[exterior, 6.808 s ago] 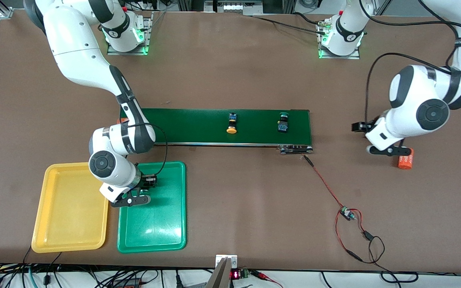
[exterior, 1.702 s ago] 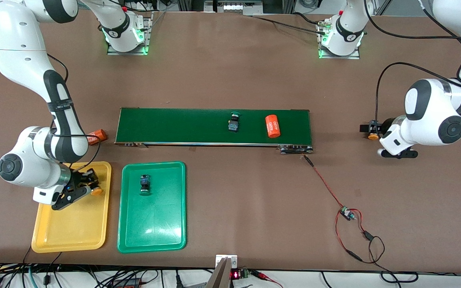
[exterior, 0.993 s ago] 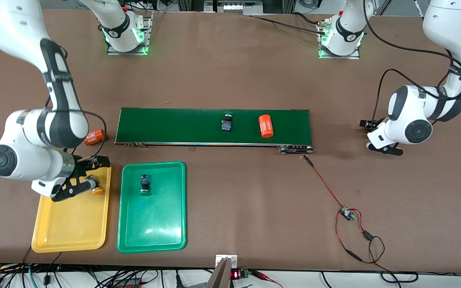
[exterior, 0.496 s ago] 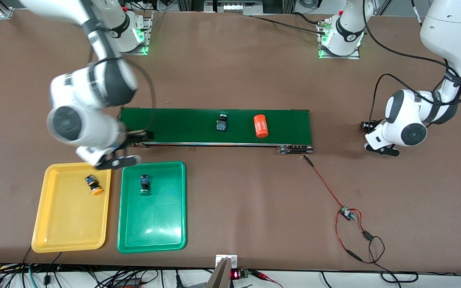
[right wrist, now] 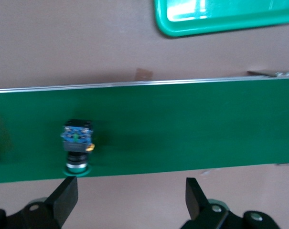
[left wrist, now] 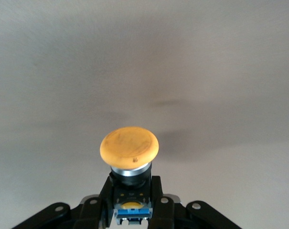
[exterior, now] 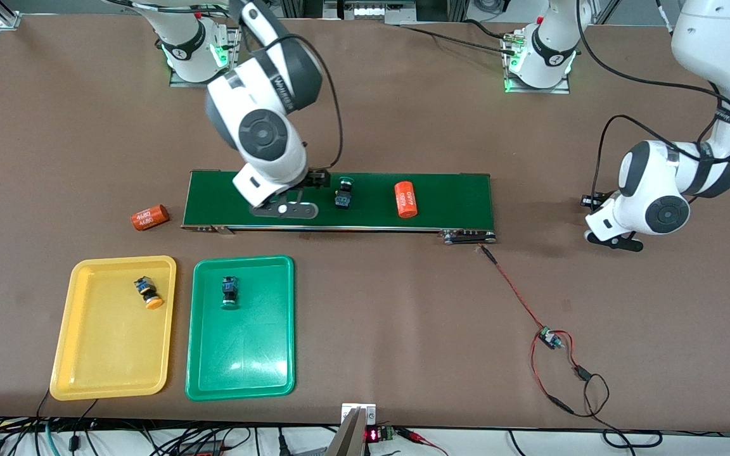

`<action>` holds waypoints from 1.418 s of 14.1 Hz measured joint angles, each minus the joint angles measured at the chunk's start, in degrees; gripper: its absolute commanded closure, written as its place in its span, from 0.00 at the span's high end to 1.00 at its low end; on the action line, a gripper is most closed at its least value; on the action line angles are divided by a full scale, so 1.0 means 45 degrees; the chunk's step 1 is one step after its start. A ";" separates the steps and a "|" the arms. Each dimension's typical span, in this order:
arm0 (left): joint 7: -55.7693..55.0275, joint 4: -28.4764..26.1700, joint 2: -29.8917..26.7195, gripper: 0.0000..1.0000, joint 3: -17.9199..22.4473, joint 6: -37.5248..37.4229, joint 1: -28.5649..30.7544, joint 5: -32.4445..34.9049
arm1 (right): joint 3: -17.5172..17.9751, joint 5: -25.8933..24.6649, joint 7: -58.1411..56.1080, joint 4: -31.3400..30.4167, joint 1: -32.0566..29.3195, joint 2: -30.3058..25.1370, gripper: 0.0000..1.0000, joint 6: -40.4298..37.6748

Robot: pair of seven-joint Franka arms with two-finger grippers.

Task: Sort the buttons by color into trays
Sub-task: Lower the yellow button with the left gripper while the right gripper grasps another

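Note:
My left gripper [left wrist: 130,210] is shut on the black-and-blue body of an orange-yellow button [left wrist: 129,146], low over the bare table at the left arm's end; in the front view the left gripper [exterior: 593,202] hides it. My right gripper [right wrist: 130,191] is open and empty beside a green button [right wrist: 77,143] that lies on the belt. From the front, the right gripper [exterior: 315,179] hangs next to this green button [exterior: 343,192]. The yellow tray [exterior: 86,373] holds an orange-yellow button [exterior: 148,292]. The green tray [exterior: 263,373] holds a green button [exterior: 230,292].
A long dark-green belt [exterior: 454,196] crosses the table's middle and carries an orange cylinder [exterior: 405,199]. Another orange cylinder [exterior: 149,217] lies on the table off the belt's end. A small circuit board [exterior: 550,338] on red-black wires lies nearer the front camera.
My right gripper left the orange-yellow button in the yellow tray and swung over to the belt. My left gripper closed on its button. The belt's green button and cylinder drifted toward the right arm's end.

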 measured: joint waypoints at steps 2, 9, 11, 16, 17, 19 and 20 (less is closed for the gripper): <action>-0.0013 0.0932 -0.0320 0.13 -0.0628 -0.1565 -0.0170 -0.0851 | -0.0001 0.0000 0.0857 -0.0028 0.0407 0.0426 1.00 0.0722; -0.0167 0.1606 -0.0337 0.14 -0.1496 -0.2282 -0.1125 -0.6004 | -0.0188 0.0173 0.1149 -0.0030 0.0455 0.1814 1.00 0.2394; -0.0937 0.1606 -0.0163 0.14 -0.1943 -0.1848 -0.1380 -0.6286 | -0.0188 0.0179 0.1149 -0.0029 0.0438 0.2073 1.00 0.2587; -0.2997 0.1604 0.0698 0.18 -0.2940 -0.0405 -0.2138 -0.6317 | -0.0184 0.0187 0.1150 -0.0031 0.0452 0.2205 0.71 0.2611; -0.3071 0.1601 0.0873 0.27 -0.3036 -0.0245 -0.2246 -0.6317 | -0.0178 0.0188 0.1150 -0.0039 0.0466 0.2217 0.66 0.2582; -0.3138 0.1599 0.1115 0.81 -0.3093 -0.0106 -0.2330 -0.6317 | -0.0177 0.0189 0.1154 -0.0117 0.0465 0.2233 0.63 0.2543; -0.3139 0.1599 0.1212 1.00 -0.3089 -0.0009 -0.2329 -0.6317 | -0.0177 0.0190 0.1155 -0.0197 0.0464 0.2234 0.61 0.2522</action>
